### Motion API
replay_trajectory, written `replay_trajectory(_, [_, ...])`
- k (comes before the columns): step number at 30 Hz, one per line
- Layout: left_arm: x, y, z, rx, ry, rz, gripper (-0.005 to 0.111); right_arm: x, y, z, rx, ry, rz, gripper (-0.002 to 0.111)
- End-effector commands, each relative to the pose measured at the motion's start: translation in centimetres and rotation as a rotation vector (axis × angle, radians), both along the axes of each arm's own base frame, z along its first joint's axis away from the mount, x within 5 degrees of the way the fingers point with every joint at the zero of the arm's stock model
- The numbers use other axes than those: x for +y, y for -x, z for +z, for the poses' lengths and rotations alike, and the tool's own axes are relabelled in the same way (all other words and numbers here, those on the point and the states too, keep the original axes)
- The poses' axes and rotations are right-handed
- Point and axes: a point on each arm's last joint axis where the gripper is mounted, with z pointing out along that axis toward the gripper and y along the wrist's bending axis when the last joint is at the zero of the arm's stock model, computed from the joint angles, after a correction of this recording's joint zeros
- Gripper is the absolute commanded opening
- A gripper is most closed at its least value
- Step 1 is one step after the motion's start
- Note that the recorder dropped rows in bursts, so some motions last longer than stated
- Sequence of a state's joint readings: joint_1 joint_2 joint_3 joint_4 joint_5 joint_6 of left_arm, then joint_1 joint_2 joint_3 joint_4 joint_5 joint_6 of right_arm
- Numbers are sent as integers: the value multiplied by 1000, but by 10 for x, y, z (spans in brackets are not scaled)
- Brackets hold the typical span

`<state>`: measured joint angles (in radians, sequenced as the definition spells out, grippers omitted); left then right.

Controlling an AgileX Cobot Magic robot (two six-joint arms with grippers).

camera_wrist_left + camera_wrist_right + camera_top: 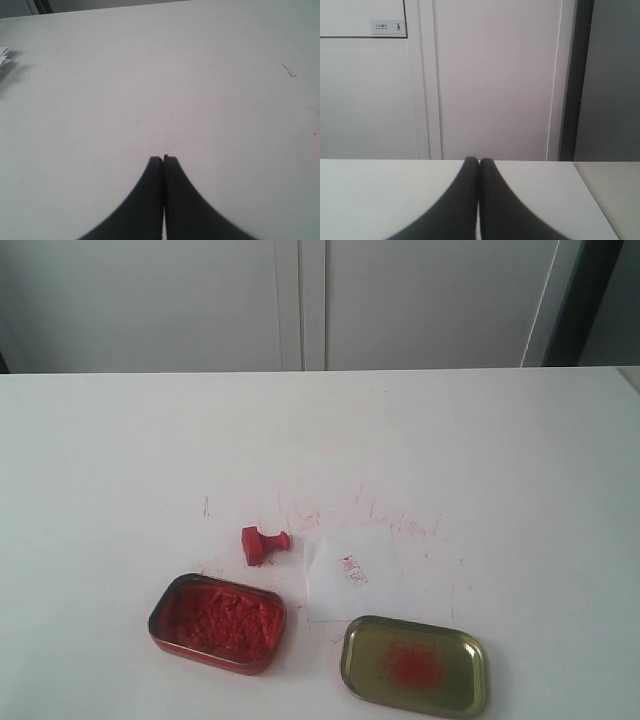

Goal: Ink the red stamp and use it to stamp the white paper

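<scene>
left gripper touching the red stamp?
Apart. Exterior view: red stamp lies alone, no gripper near it. Left wrist view: left gripper has only table ahead.

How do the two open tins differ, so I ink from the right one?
The red tin is filled with lumpy red ink; the gold tin shows only a red smear mid-floor. The red tin looks deeper, the gold tin shallower. The red tin lies nearer the red stamp, the gold tin by the white paper. Both are rounded rectangles, lying open.
</scene>
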<state>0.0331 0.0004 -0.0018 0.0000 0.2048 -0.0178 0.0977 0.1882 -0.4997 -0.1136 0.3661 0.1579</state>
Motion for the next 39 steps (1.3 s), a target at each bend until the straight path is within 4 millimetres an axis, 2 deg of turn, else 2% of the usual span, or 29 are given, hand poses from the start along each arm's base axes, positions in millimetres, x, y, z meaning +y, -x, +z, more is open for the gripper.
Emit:
replay_trajectory(1, [-1,0,0,-1,9,-5,0,-1,2,-22,9,13,-13,0])
replay_trajectory(16, [-1,0,0,-1,9,-5,0,-1,-2,-95,122,25,-13,0])
replay_trajectory(21, [-1,0,0,-1,9,-5,0,0,-8,-129,220,34,-12,0])
replay_trajectory(26, [-1,0,0,-1,9,-5,0,0,-10,-153,293,41,-11,0])
replay_trajectory(39, [-1,0,0,-1,9,-5,0,0,-10,-152,289,73,-7,0])
